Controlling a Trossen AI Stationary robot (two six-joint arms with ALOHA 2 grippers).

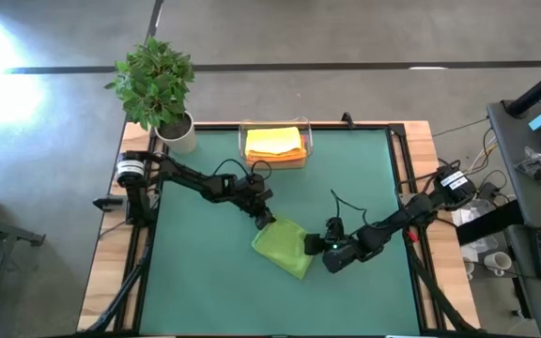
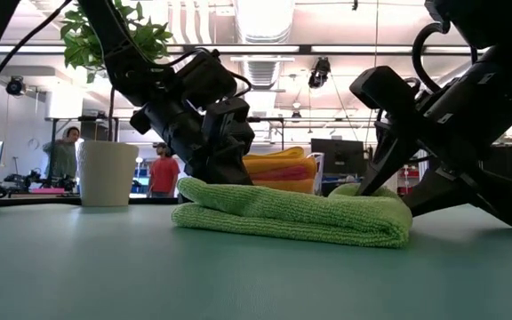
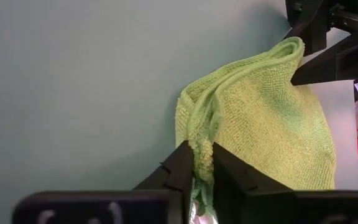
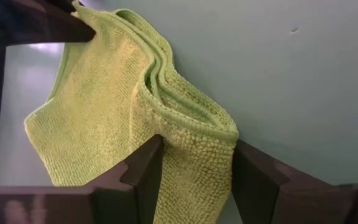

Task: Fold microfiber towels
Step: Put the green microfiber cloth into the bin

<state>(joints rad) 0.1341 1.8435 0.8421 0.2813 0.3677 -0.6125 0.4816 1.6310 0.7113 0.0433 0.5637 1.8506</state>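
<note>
The left (image 1: 267,219) claw pinches one folded green towel (image 1: 284,247); the right claw is still part open around its edge.

table: wood frame (image 1: 419,160), covered by a green mat (image 1: 205,291)
middle: folded green towel (image 1: 285,246) lay flat on the mat
far edge: clear tray (image 1: 245,150) sat there
far left corner: white plant pot (image 1: 180,134) stood there
</note>
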